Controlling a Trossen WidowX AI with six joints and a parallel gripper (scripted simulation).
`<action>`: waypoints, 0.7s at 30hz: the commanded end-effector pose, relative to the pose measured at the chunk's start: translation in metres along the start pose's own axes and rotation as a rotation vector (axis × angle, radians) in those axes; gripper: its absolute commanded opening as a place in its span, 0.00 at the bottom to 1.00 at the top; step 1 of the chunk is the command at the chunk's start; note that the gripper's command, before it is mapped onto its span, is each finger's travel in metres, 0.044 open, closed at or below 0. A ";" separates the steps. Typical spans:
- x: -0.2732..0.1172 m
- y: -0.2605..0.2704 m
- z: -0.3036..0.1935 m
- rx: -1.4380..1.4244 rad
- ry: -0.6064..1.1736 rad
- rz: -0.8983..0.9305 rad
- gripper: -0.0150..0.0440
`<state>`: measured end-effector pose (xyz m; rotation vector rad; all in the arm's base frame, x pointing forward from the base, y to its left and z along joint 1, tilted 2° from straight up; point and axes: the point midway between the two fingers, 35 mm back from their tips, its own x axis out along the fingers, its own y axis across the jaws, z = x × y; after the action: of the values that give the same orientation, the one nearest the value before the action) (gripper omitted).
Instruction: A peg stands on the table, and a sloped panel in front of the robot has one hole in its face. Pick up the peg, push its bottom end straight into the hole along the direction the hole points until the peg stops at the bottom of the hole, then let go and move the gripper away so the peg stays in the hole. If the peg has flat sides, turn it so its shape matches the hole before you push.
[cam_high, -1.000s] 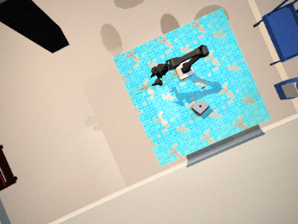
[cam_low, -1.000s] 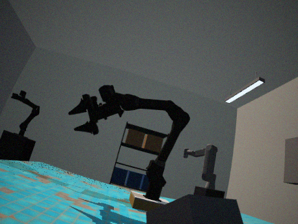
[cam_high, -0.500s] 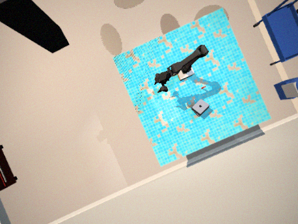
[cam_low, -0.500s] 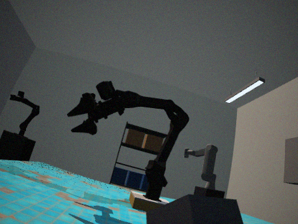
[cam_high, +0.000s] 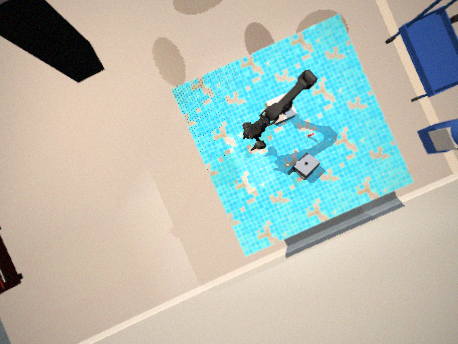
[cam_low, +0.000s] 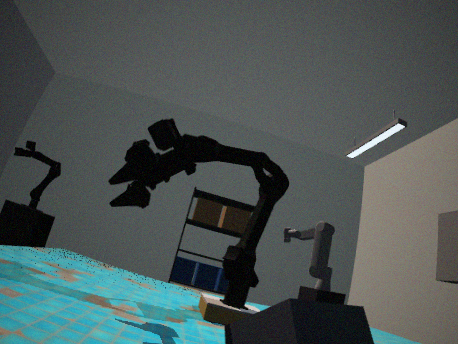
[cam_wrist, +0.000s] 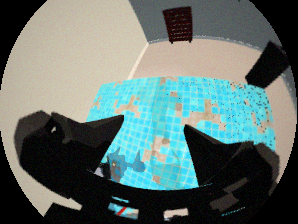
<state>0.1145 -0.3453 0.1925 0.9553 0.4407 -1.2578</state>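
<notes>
- Apparently the peg (cam_high: 310, 135) is the small red piece on the table (cam_high: 367, 155) (cam_low: 30, 300) (cam_wrist: 145, 95), between the arm's base and the grey block; whether it stands upright is too small to tell.
- A red streak low in the wrist view may be the peg too, seen through an opening in the hand.
- The block (cam_high: 312, 170) (cam_low: 330, 325) sits near the peg, with a small dark hole in its upper face, and looms dark in the exterior foreground.
- The hand (cam_high: 247, 143) (cam_low: 110, 193) (cam_wrist: 154, 123) hangs above the table with its fingers wide apart and nothing between them, well apart from peg and block.
- Behind it the arm (cam_high: 295, 95) (cam_low: 232, 154) arches up from a pale base plate (cam_high: 288, 119) (cam_low: 212, 310).
- The table's surface is turquoise tile pattern with tan patches, crossed by the arm's shadow.
- Farther off stand a shelf (cam_low: 182, 235), two more arms (cam_low: 52, 172) (cam_low: 321, 250) and a hanging lamp (cam_low: 377, 140).
</notes>
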 end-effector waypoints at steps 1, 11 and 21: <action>0.004 0.012 -0.014 -0.048 0.039 0.009 1.00; 0.007 0.042 -0.045 -0.153 0.122 0.037 1.00; 0.007 0.068 -0.078 -0.265 0.202 0.064 1.00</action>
<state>0.1873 -0.2949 0.1736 0.8804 0.6680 -1.0491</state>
